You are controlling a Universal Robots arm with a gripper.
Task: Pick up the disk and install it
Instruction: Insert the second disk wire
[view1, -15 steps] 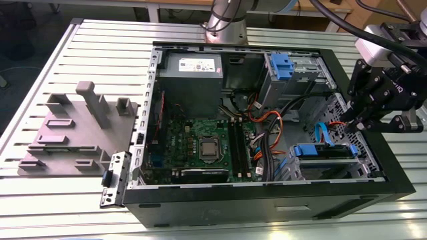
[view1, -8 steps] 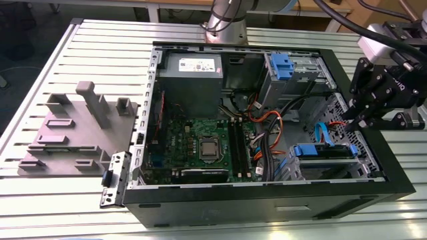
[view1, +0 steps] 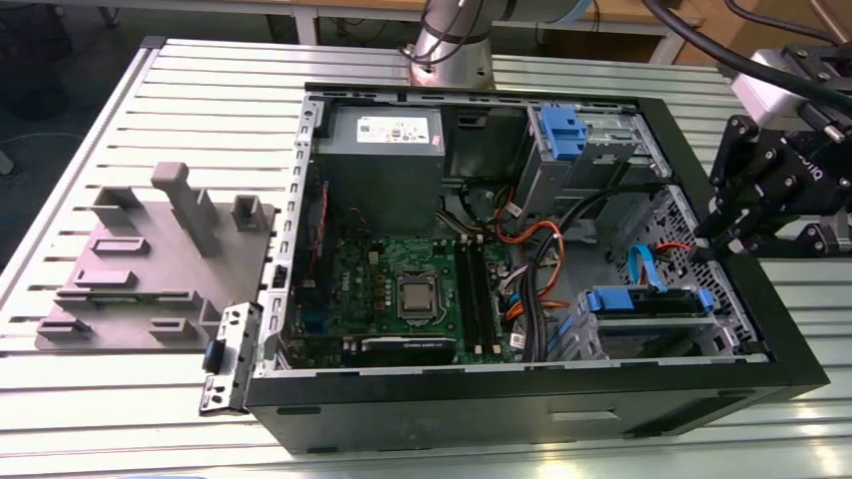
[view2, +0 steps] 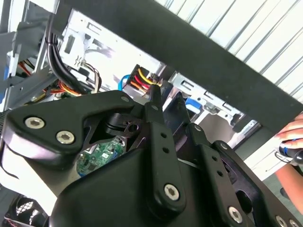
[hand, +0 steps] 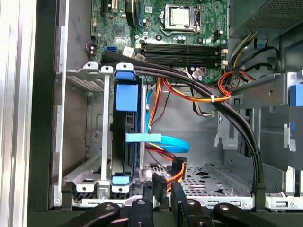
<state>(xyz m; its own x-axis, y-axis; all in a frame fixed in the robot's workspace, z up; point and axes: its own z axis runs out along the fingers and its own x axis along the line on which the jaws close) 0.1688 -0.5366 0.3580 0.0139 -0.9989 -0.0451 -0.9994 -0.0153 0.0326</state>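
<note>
The disk (view1: 647,299), dark with blue plastic rails, sits in the metal cage (view1: 725,334) at the near corner of the open computer case, on the exterior view's right. In the first wrist view the disk (hand: 125,137) stands on edge in that cage, a light-blue cable (hand: 161,140) running off beside it. My gripper (view1: 716,238) hangs above the case's wall on the exterior view's right, apart from the disk. Its black fingers (hand: 147,198) stand close together with nothing between them; the gripper (view2: 163,106) shows the same in the second wrist view.
A second blue-fronted caddy (view1: 560,132) sits in the far drive bay. Black and orange cables (view1: 533,289) cross the case over the motherboard (view1: 399,289). A grey power-supply box (view1: 379,130) is at the back. A grey fixture block (view1: 147,259) lies on the slatted table. A hand (view2: 291,135) is beside the case.
</note>
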